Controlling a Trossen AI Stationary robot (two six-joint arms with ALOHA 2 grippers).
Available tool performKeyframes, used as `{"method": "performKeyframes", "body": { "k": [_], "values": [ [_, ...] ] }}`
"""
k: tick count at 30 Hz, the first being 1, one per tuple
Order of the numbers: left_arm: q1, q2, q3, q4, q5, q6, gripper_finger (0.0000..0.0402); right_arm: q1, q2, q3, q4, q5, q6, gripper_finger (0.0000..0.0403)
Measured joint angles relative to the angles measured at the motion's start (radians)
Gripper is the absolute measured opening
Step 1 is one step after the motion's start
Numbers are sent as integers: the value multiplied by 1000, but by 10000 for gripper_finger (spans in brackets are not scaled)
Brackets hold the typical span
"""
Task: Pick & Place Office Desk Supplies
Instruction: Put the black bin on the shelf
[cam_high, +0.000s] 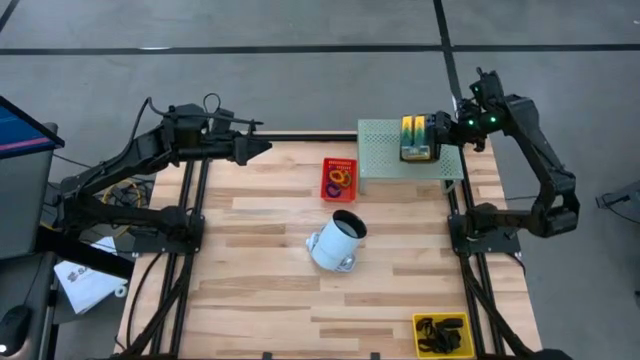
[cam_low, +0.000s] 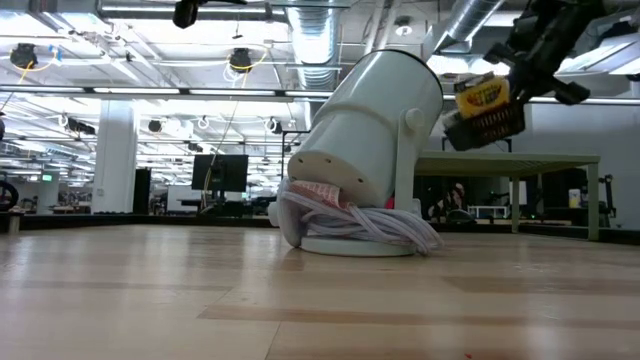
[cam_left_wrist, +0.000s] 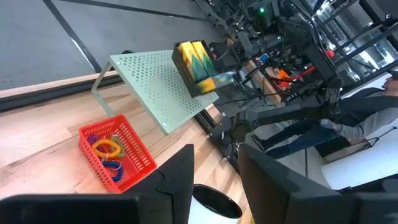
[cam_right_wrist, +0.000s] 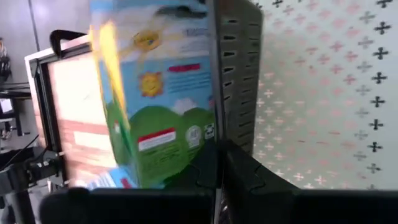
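While my right gripper (cam_high: 436, 137) hangs in the upper right of the high view, over the pale green perforated stand (cam_high: 385, 158), its fingers are pressed together on the rim of a black mesh holder (cam_high: 424, 152), which carries a yellow-green crayon box (cam_high: 413, 134). In the right wrist view I see that crayon box (cam_right_wrist: 163, 93) pressed against the dark mesh wall (cam_right_wrist: 235, 81), with the stand's cross-punched top behind it; in the low view the load (cam_low: 482, 108) hangs clear of the stand's top, at upper right. Just left of the stand, below its left edge in the high view, a red basket (cam_high: 338, 180) holds orange, purple and blue rubber-band rings (cam_high: 339, 178). At frame centre a white cylindrical lamp-like device stands with its head tilted on the wooden table (cam_high: 260, 290). At lower right a yellow tray (cam_high: 442, 334) holds black binder clips (cam_high: 442, 332). My left gripper (cam_high: 262, 147) waits at upper left, above the table's far edge, its tips toward the basket; its fingers (cam_left_wrist: 180, 180) stand partly spread and hold nothing. A person's sleeve (cam_left_wrist: 373, 118) shows at the right edge of the left wrist view.
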Motion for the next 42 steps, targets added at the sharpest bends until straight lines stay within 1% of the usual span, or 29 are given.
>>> {"method": "performKeyframes", "body": {
  "k": [5, 9, 11, 20, 23, 27, 28, 32, 36, 42],
  "values": [
    [0, 0, 0, 2, 0, -5, 121, 5, -1, -5, 17, 17, 37, 4],
    [0, 0, 0, 3, -1, -6, 121, 5, -13, -5, 47, 83, 102, 4],
    [0, 0, 0, 9, 0, -6, 121, 5, -18, -5, 38, 123, 126, 4],
    [-15, 0, 0, 50, -1, 4, 121, 6, -27, -9, -5, 181, 173, 4],
    [-26, 0, 0, 52, -1, 5, 121, 18, -27, -34, -9, 192, 188, 4],
    [-34, 0, 0, 52, 11, 5, 121, 63, -27, -98, 3, 196, 219, 4],
    [-34, 0, 0, 52, 19, 5, 121, 75, -27, -109, 7, 211, 227, 4],
    [-34, 0, 0, 52, 40, 3, 121, 122, -28, -123, 49, 289, 265, 24],
    [-34, 0, 0, 51, 52, 0, 121, 144, -33, -122, 64, 368, 285, 43],
    [-46, 0, 0, 51, 53, -2, 121, 144, -66, -122, 85, 401, 289, 49]
  ]
}}
